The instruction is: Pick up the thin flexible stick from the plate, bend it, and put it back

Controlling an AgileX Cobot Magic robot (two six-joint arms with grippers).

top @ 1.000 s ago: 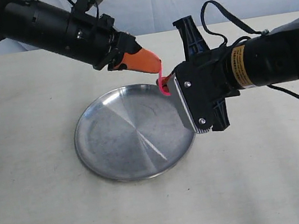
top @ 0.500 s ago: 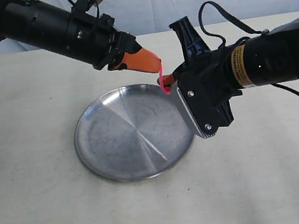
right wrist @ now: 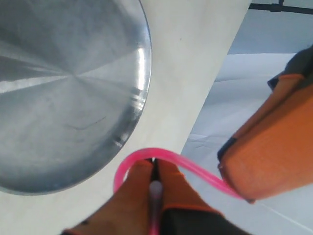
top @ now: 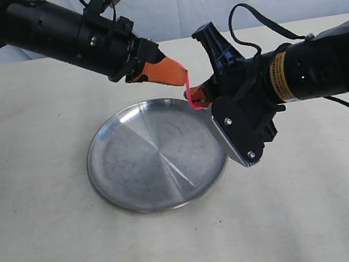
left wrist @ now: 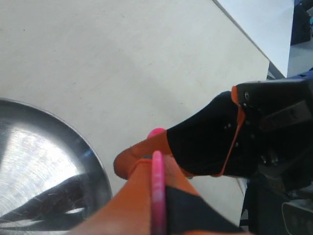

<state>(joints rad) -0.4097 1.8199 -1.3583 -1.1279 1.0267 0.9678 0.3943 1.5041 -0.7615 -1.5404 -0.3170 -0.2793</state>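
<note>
1. The pick-up is judged to be done. The thin, bright pink, flexible plastic stick is off the round, shallow, shiny silver metal plate and is held high in the air, well above the table.
2. One end of the stick is pinched by the orange-fingered left tool. In the left wrist view its fingers are pressed together on the pink strand.
3. The other end, with the whitish tip, is gripped by the orange-fingered right tool. In the right wrist view that tip is seen clamped between the closed fingers.
4. The bend is judged to be under way or nearly made. The two tools are set near each other, and the stick is drawn into a tight arch between them, most clearly in the right wrist view.
5. The return is not yet begun. The stick has to be lowered onto the plate, which lies on the pale table, and both tools have to be spread to let it go.
</note>
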